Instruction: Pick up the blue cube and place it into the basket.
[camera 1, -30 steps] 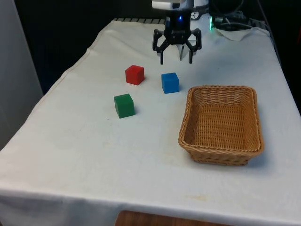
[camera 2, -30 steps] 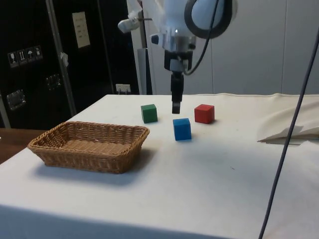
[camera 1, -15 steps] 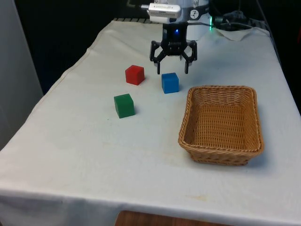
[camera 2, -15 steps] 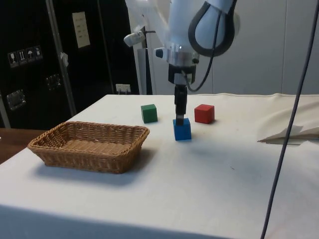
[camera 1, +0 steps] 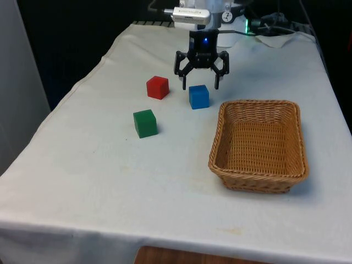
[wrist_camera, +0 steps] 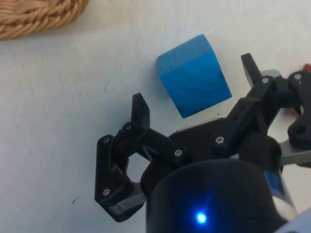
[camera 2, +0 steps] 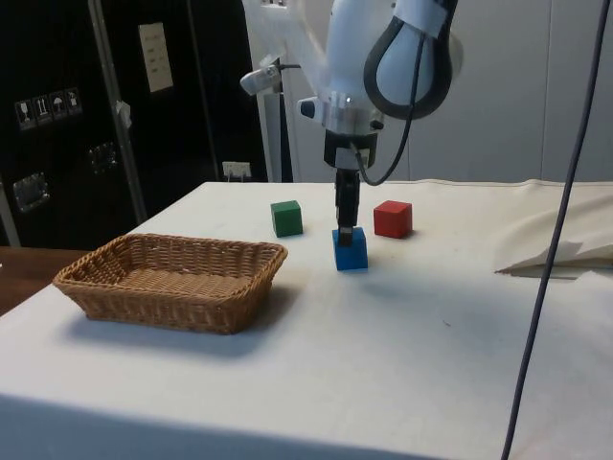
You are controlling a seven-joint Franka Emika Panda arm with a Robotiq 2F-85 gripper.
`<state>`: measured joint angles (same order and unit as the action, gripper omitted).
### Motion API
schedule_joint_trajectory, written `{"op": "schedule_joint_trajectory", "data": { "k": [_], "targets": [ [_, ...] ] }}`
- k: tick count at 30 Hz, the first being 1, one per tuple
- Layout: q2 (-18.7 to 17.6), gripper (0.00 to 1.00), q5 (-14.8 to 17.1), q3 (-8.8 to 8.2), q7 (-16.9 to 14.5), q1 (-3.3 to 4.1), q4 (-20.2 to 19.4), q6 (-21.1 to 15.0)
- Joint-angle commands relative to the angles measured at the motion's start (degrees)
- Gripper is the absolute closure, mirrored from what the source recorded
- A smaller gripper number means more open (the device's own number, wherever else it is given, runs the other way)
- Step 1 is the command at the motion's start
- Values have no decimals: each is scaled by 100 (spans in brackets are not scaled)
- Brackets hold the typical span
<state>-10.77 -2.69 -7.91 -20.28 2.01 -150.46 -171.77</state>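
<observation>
Hand (camera 1: pixel 200 85) spread wide, poised just above blue cube (camera 1: pixel 198 96), fingers either side, not touching it as far as I can see. Cube flat on worktop (camera 1: pixel 110 181), between red cube (camera 1: pixel 157 87) and wicker basket (camera 1: pixel 258 146), near basket's far corner. Green cube (camera 1: pixel 145 123) sits nearer front edge, toward front view's left. Cable (camera 2: pixel 556 259) hangs in side view.
</observation>
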Motion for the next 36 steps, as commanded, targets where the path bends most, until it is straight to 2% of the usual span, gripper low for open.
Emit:
{"op": "schedule_joint_trajectory", "data": {
  "k": [1, 11, 12, 13, 20, 22, 23, 28, 29, 32, 33, 35, 36],
  "targets": [
    [-6, 0, 0, 0, 0, 0, 0, 6],
    [-321, 0, 29, 6, -57, -69, 52, -206],
    [-332, 0, 0, -52, -23, -23, 63, -155],
    [-344, 0, 29, -17, -74, -74, 57, -212],
    [-384, 0, 17, -74, -92, -63, 74, -195],
    [-367, 0, 0, -109, -69, -34, 74, -155],
    [-390, 0, 11, -86, -86, -52, 80, -189],
    [-384, 0, 6, -97, -74, -40, 74, -172],
    [-384, 4, 6, -97, -74, -40, 74, -172],
    [-372, 32, 0, -109, -69, -34, 74, -155],
    [-384, 32, 0, -103, -69, -40, 74, -166],
    [-378, 55, 0, -103, -69, -40, 74, -166],
    [-378, 77, 0, -103, -69, -34, 74, -166]
  ]
}}
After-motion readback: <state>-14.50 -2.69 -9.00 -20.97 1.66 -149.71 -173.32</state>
